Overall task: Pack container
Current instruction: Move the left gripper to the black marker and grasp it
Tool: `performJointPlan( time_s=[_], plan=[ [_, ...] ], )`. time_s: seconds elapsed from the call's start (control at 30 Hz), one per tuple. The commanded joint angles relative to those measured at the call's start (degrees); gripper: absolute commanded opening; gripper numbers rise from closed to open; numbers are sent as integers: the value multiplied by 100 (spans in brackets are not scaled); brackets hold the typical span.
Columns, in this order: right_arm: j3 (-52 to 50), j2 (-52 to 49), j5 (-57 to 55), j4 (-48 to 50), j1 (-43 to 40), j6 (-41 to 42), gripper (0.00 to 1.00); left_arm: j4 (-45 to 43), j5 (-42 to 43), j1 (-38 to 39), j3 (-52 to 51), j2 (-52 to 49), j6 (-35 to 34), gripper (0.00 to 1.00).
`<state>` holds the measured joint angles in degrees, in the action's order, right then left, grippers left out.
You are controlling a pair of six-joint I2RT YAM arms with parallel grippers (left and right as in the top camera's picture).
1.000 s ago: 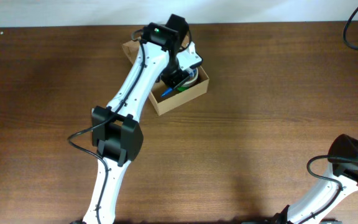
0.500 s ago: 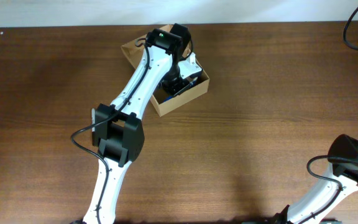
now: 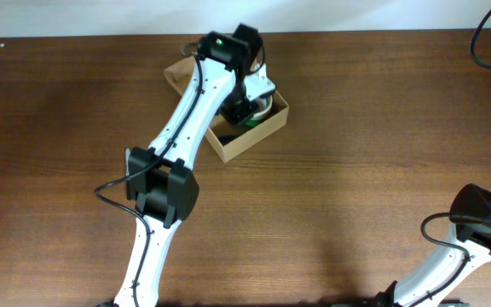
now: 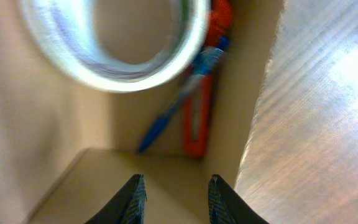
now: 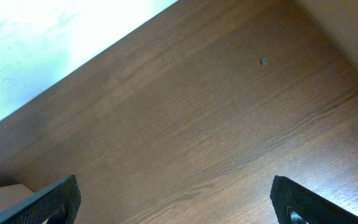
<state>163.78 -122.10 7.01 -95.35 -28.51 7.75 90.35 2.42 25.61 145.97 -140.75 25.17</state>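
We see the container (image 3: pixel 254 135) sitting on the tabletop (image 3: pixel 356 196) near its far edge, flap open. Our left gripper (image 4: pixel 176 199) hangs above it, fingers parted and empty, facing a tape roll (image 4: pixel 104 78), blue pen (image 4: pixel 166 118) and orange tool (image 4: pixel 197 124). Our right gripper (image 5: pixel 173 205) is spread wide, holding nothing.

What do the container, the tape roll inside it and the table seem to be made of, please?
The container looks like plain tan cardboard, matte and unprinted. The tape roll seems opaque plastic, white on top with a green side, though blurred. The table appears brown wood or wood-look laminate: grain lines, soft glare.
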Motion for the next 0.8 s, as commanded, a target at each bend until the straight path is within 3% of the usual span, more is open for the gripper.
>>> performJointPlan(
  time_s=[0.0, 0.1, 0.17, 0.33, 0.47, 0.57, 0.67, 0.77],
  plan=[
    [26, 70, 31, 17, -7, 26, 99, 299, -1180, -24, 1198, 138, -837, 35],
    [26, 70, 31, 15, -7, 26, 99, 625, -1738, -90, 1864, 417, -1377, 57],
    [26, 70, 31, 17, -7, 26, 99, 634, -2129, -131, 1917, 774, -1550, 64],
    [26, 70, 31, 17, -7, 26, 99, 634, -2472, -350, 1320, 2179, -1853, 66],
    [26, 70, 31, 15, -7, 26, 99, 632, -2444, -929, -258, 3641, -2688, 60],
    [26, 70, 31, 15, -7, 26, 99, 588, -1700, -1727, -1919, 4441, -3567, 57],
    [26, 70, 31, 15, -7, 26, 99, 105, -1399, -2107, -3169, 4575, -3650, 57],
    [26, 70, 31, 17, -7, 26, 100, -1043, -1353, -2253, -4485, 4568, -3648, 61]
  ],
)
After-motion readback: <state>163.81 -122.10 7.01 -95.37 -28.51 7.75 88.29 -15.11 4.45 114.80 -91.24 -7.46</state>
